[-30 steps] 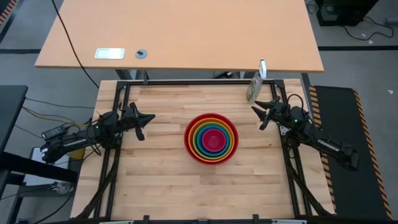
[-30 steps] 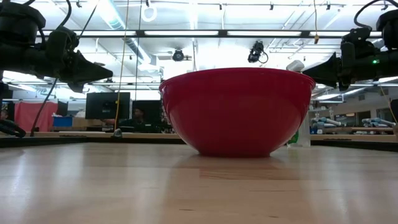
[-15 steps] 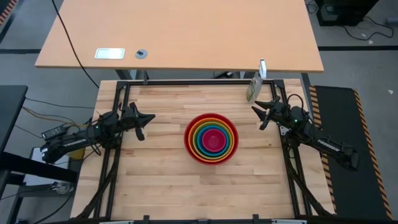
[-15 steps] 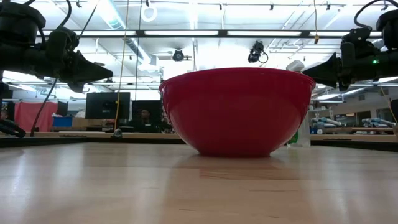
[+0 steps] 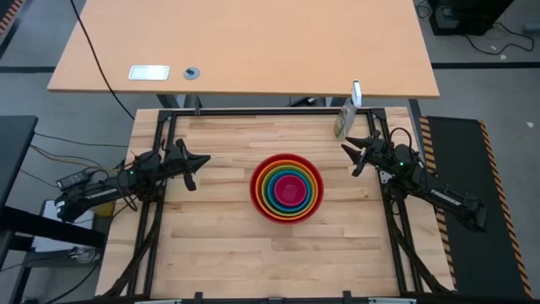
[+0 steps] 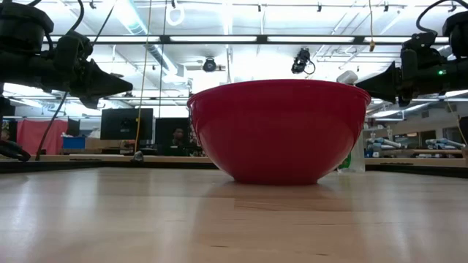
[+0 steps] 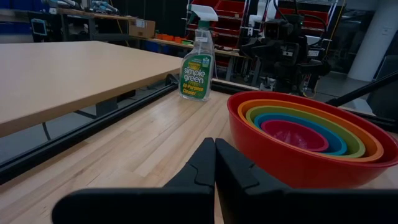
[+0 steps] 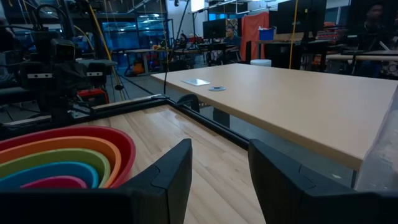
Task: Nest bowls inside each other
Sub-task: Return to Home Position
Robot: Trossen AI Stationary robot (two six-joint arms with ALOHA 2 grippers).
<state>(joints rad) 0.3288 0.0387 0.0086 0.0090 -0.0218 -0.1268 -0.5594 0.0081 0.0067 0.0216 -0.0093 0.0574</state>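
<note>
The bowls point(image 5: 287, 187) stand nested in the middle of the table: red outermost, then orange, lime green, blue, and pink-magenta innermost. The red bowl point(image 6: 279, 130) rests on its base on the wood. The same stack shows in the left wrist view as the bowls point(image 7: 311, 140) and partly in the right wrist view as the bowls point(image 8: 62, 162). My left gripper point(image 5: 202, 160) hovers shut, left of the stack; its fingers point(image 7: 214, 163) touch each other. My right gripper point(image 5: 348, 149) hovers open, right of the stack, with nothing between its fingers point(image 8: 219, 171).
A green spray bottle point(image 5: 342, 118) stands at the table's far right corner, close behind my right gripper. A black frame point(image 5: 270, 111) runs along the table's edges. A larger desk point(image 5: 245, 46) lies beyond the far edge. Bare wood surrounds the stack.
</note>
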